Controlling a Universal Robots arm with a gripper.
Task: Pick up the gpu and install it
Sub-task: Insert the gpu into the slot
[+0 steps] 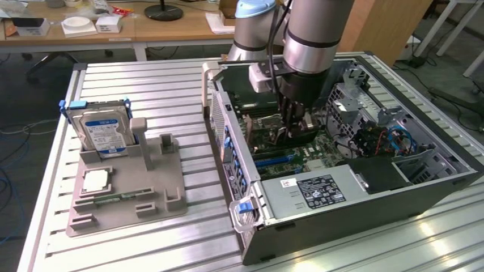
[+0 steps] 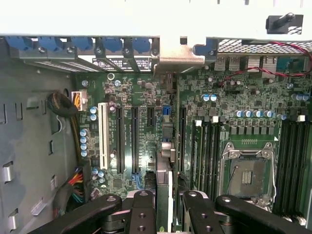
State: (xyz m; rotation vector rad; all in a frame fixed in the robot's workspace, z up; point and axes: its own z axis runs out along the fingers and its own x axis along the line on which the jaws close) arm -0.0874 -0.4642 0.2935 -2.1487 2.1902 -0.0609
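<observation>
Your hand grips the gpu edge-on between its fingers, inside the open case, over the motherboard. The drive stands in the tray at the exterior view's left.

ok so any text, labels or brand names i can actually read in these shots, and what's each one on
None can be quoted; all print is too small or blurred.
Hard drive: blue-white label, unreadable.
Power supply: black label and small red-white sticker, unreadable.
Computer case: white sticker strip by the blue slot clips, unreadable.
Motherboard: white markings, unreadable.
</observation>
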